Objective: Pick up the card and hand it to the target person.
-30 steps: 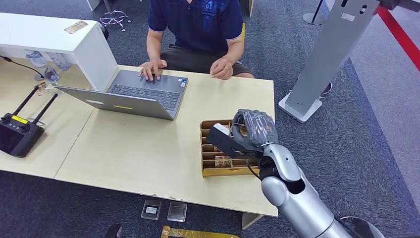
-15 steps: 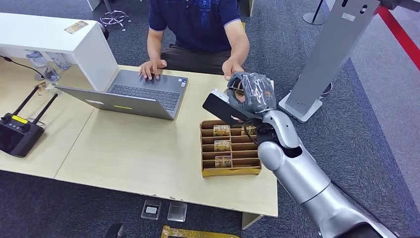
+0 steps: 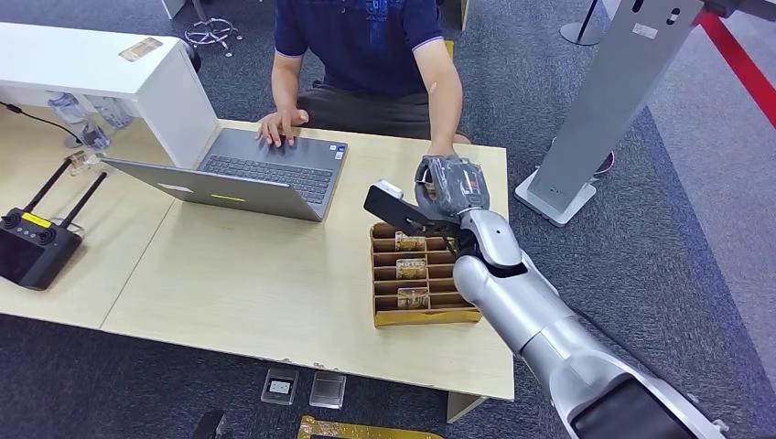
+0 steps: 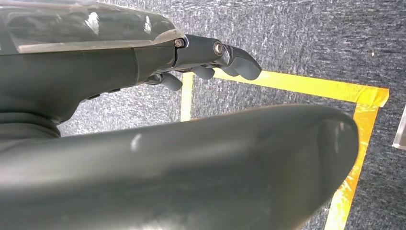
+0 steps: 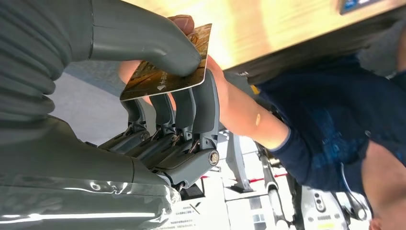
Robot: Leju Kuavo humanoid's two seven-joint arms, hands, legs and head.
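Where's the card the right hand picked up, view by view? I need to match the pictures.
Head view: hidden behind the right hand, raised past the card box toward the person.
Left wrist view: not in it.
Right wrist view: card pinched between thumb and fingers, the person's fingertips on its far edge.
Shared landmark: the person's forearm.

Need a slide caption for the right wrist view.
Robot hand pinches the card as the person's hand touches it.
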